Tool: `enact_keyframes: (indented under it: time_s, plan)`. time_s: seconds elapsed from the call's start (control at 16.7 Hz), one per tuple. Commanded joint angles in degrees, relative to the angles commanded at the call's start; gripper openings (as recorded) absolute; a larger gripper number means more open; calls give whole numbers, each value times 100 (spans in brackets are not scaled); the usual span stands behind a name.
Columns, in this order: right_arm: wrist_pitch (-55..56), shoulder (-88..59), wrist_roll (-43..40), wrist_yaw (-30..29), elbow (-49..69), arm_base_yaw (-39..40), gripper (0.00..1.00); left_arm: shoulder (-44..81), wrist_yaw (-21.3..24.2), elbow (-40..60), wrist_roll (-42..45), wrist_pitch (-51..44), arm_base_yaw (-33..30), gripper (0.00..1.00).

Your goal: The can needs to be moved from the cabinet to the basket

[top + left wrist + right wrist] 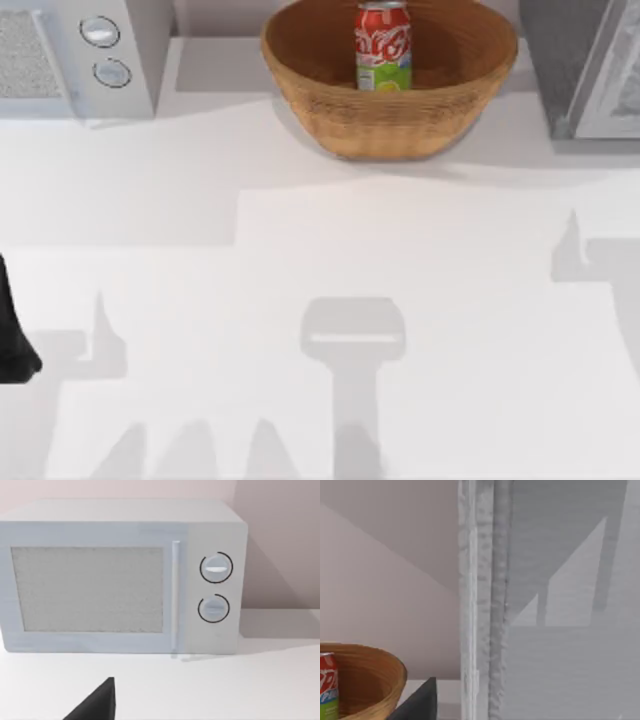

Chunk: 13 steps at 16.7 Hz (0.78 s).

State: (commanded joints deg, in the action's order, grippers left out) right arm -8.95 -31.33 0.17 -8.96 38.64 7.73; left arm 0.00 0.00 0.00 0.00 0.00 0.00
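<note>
Our can (383,45) stands upright inside the basket (390,125) at top centre, cabinet (560,60) (upper right) beside it; our arms sit parked at the side edges, grip unreadable.

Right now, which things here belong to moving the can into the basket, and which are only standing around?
Belong to the job:
can, standing upright inside the basket
basket
cabinet, at the table's right

Standing around:
white microwave, at the table's left
</note>
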Motion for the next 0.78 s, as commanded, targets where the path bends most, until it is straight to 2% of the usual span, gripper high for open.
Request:
enact_keyframes:
  time_s: [0.24,0.42,0.6,0.78]
  plan:
    - [439,1592,-8,464,-2056,-382,100,0,0,0,0,0,0,100]
    - [702,2514,-13,722,-3173,-609,100,0,0,0,0,0,0,100]
    - [866,3047,-16,871,-3770,-749,100,0,0,0,0,0,0,100]
    - [895,3133,-17,896,-3864,-773,100,0,0,0,0,0,0,100]
